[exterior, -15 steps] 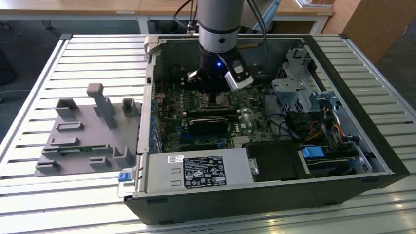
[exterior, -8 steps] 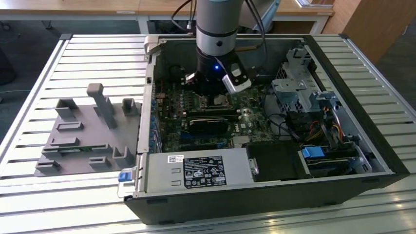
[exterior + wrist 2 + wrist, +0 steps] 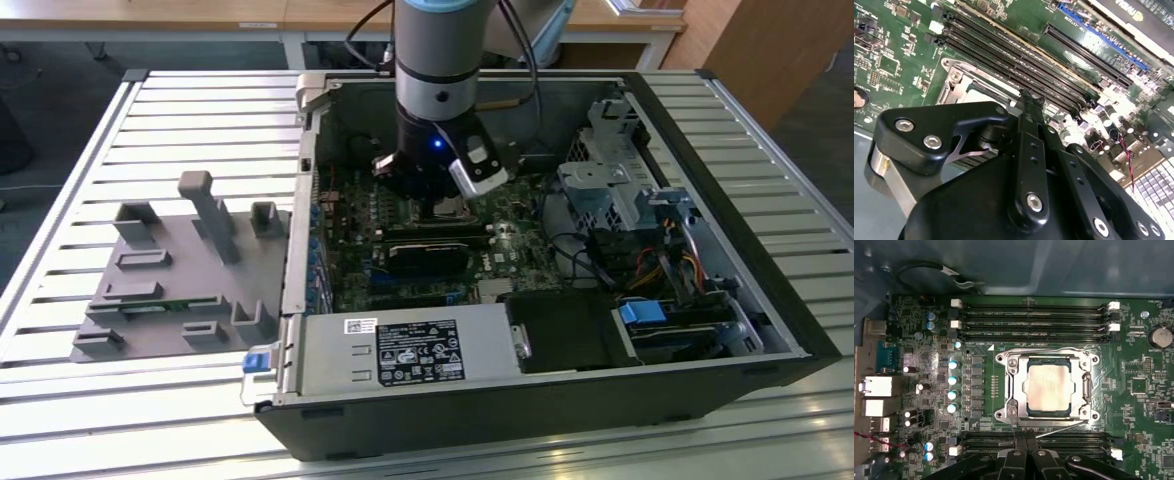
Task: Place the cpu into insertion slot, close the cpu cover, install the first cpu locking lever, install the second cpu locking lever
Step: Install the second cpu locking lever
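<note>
The arm comes down almost vertically from above into the open computer case [image 3: 747, 330], and its wrist is low over the green motherboard [image 3: 400, 270], near the middle of the board in the exterior view. The gripper [image 3: 1026, 444] points down at the board. In the first wrist view its two black fingers [image 3: 1015, 456] stand side by side and touch each other with no gap, so they are closed, and nothing is held between them. Their tips are just beside the edge of the socket, over the long black memory slots [image 3: 1034, 442] on that side. In the second wrist view the fingertips [image 3: 1030, 100] are close to the corner of the socket frame. The cpu [image 3: 1048, 389], with its dull silver top, lies flat inside the insertion slot [image 3: 1030, 411]. The cpu cover [image 3: 1015, 390] is down around it, flat, and the chip shows through its window. A thin metal locking lever [image 3: 1064, 426] lies a little slanted along the socket edge nearest the fingers. On the slatted table [image 3: 80, 180], at the exterior view's left, rests a grey fixture tray [image 3: 174, 290], close beside the case.
</note>
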Available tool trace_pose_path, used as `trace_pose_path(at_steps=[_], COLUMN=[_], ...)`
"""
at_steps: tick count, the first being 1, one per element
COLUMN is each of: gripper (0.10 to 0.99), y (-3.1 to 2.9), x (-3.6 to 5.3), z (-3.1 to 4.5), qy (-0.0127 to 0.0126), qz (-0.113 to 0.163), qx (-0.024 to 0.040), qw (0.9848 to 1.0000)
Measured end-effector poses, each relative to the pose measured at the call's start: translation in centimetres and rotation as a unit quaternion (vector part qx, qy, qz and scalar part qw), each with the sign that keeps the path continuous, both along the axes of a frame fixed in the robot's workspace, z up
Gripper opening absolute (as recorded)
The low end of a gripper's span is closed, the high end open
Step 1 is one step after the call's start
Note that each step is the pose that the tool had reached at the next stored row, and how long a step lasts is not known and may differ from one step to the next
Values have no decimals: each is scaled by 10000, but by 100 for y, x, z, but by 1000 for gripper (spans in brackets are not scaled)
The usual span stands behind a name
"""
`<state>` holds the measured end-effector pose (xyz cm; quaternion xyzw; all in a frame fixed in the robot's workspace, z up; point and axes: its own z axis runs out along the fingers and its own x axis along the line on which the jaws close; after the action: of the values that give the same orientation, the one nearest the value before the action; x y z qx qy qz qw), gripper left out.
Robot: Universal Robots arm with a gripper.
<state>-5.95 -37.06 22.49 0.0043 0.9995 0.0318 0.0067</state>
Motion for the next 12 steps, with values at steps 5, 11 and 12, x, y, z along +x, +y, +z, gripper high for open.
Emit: trace_pose_path(at_steps=[5, 11, 12], gripper=[106, 106, 106], y=[-12, -91, -107], x=[-4, -25, -33], z=[-37, -40, -40], qy=[1, 0, 0], qz=[-1, -3, -4], qx=[143, 244, 249], qw=[9999, 9997, 9997])
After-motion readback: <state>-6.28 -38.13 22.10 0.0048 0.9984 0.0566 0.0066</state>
